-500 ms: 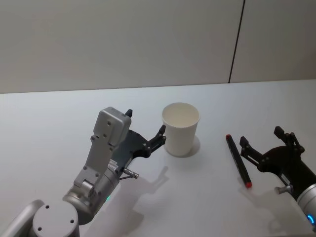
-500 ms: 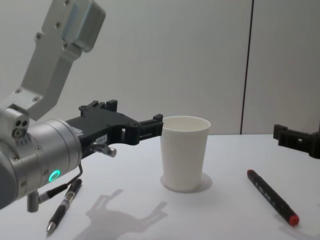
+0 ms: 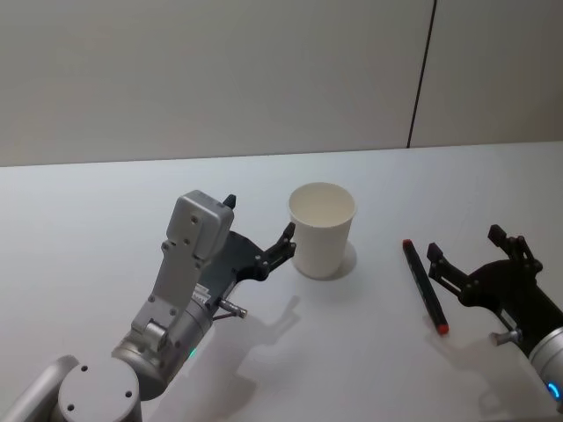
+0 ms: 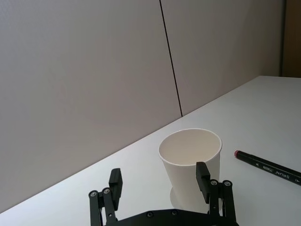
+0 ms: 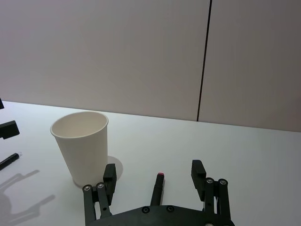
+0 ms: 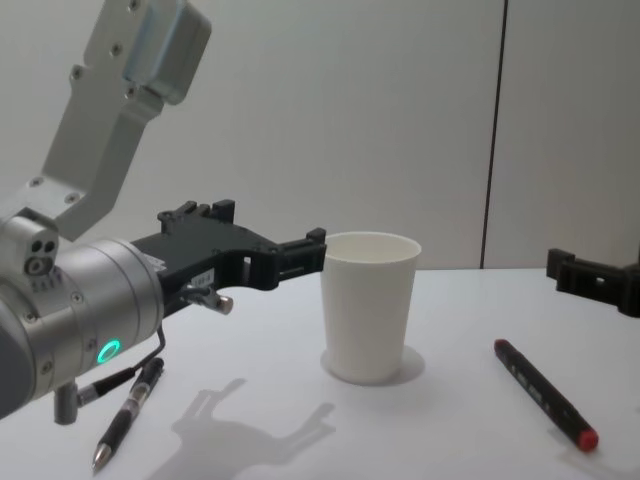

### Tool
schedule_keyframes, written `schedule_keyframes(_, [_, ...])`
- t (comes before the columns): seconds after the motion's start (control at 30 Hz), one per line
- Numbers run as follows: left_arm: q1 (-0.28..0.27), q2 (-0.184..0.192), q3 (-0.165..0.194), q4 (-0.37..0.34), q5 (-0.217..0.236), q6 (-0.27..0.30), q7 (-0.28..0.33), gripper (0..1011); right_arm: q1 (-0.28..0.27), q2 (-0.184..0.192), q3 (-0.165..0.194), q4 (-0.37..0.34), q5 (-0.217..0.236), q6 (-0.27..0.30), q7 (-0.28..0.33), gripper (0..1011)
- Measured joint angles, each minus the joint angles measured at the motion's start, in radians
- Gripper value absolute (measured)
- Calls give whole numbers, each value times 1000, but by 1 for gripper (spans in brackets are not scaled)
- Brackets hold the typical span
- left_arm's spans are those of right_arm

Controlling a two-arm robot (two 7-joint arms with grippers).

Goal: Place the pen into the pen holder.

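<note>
**Q:** What lay on the left side of the table (image 3: 88, 220)?

**A:** 1 slim black pen (image 6: 128, 412) lay flat near the robot, below the left arm, with its tip pointing toward the near edge. It was well apart from the pen holder.

**Q:** What was the left gripper (image 3: 259, 218) doing?

**A:** It reached forward and to the right, above the table. Its 2 fingers were spread apart and held nothing. The tip of 1 finger stood just beside the left wall of the pen holder (image 3: 322, 242). Contact could not be confirmed.

**Q:** Where was the pen holder?

**A:** The white paper cup stood upright at the centre of the table with its mouth open. Nothing was visible inside it.

**Q:** What was to the right of the cup?

**A:** 1 black marker pen (image 3: 424, 286) lay flat on the table, apart from the cup. It ran from far to near, and its near end was red.

**Q:** And the right gripper (image 3: 465, 243)?

**A:** It was low over the table, just right of the marker pen. Its 2 fingers were spread apart and held nothing. In the right wrist view the marker pen lay on the table ahead of the gripper, in line with the gap between its fingers.

**Q:** What was behind the table?

**A:** A plain wall (image 3: 220, 70) with 1 dark vertical seam (image 3: 422, 75).
</note>
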Motion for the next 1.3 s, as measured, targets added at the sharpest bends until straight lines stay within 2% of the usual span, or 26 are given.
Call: schedule_keyframes(1.3, [0, 0, 0, 0, 0, 0, 0, 1000, -3, 3, 2, -2, 2, -2, 3, 1001])
